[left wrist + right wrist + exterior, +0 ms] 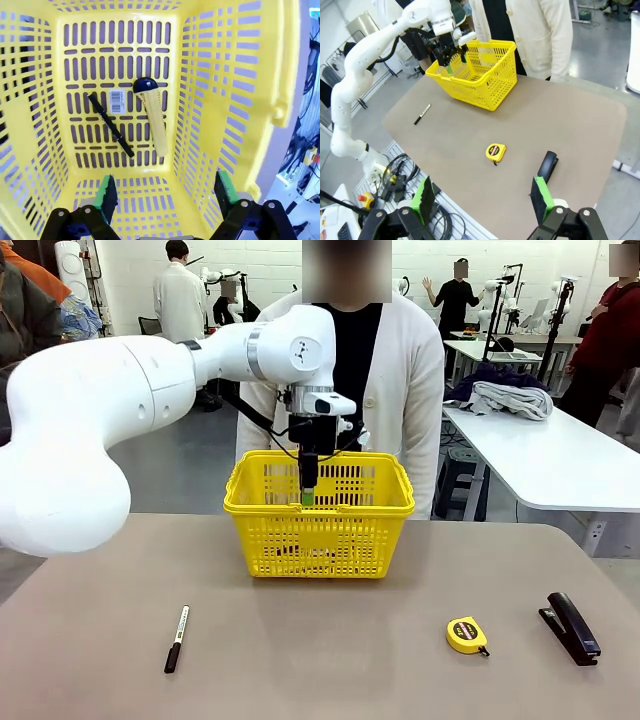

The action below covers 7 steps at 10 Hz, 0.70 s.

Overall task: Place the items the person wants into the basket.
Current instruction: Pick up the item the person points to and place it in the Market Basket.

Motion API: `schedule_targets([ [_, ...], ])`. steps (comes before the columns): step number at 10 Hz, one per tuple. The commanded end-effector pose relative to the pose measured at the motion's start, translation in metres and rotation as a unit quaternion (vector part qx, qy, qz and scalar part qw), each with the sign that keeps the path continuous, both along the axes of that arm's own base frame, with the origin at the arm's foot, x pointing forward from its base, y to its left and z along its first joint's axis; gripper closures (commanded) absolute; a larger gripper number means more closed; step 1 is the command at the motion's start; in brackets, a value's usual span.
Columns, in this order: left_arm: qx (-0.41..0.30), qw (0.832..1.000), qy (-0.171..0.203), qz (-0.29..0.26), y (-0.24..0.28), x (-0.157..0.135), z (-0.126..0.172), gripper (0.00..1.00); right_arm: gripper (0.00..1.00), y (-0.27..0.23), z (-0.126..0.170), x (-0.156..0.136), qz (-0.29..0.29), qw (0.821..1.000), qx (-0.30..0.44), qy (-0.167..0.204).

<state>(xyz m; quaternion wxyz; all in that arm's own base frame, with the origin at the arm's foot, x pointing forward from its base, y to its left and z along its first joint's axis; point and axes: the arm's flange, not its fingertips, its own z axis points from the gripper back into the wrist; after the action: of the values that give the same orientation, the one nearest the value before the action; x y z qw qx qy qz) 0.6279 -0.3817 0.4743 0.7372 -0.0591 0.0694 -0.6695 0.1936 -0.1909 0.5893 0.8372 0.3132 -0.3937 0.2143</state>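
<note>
One barcode sticker (pixel 116 101) on basket (pixel 220 100) floor, between pen (pixel 111 125) and knife (pixel 154 120)

The yellow lattice basket (pixel 320 540) stood upright at the middle of the tabletop's (pixel 320 660) far edge, both handles folded down on its rim. On its floor lay the slim black pen (pixel 111 126), set diagonally. Just beside the pen but apart from it lay the long yellow utility knife (pixel 155 120), its rounded black end toward one end wall. The black stapler (pixel 571 628) lay closed near the tabletop's right edge, toward the near corner. The person (pixel 410 390), in a white cardigan over black, stood just behind the basket.
</note>
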Motion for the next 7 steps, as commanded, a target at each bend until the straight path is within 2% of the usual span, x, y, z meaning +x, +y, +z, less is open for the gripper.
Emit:
schedule_targets([
  [1,0.003,0.999,-0.034,0.039,0.037,-0.048,0.066,0.00,0.00,0.001,-0.001,0.002,0.008,1.000,0.008,-0.009],
  [3,-0.002,0.992,-0.096,0.082,0.095,-0.111,0.120,0.00,0.00,0.001,-0.001,0.002,0.008,1.000,0.008,-0.009],
  [4,-0.009,0.988,-0.111,0.103,0.122,-0.141,0.137,0.00,0.00,0.001,-0.001,0.002,0.008,1.000,0.008,-0.009],
  [5,-0.018,0.984,-0.121,0.126,0.149,-0.170,0.149,0.00,0.00,0.001,-0.001,0.002,0.008,1.000,0.008,-0.009],
  [7,-0.040,0.977,-0.128,0.168,0.196,-0.208,0.158,0.00,0.00,0.001,-0.001,0.002,0.008,1.000,0.008,-0.009],
])
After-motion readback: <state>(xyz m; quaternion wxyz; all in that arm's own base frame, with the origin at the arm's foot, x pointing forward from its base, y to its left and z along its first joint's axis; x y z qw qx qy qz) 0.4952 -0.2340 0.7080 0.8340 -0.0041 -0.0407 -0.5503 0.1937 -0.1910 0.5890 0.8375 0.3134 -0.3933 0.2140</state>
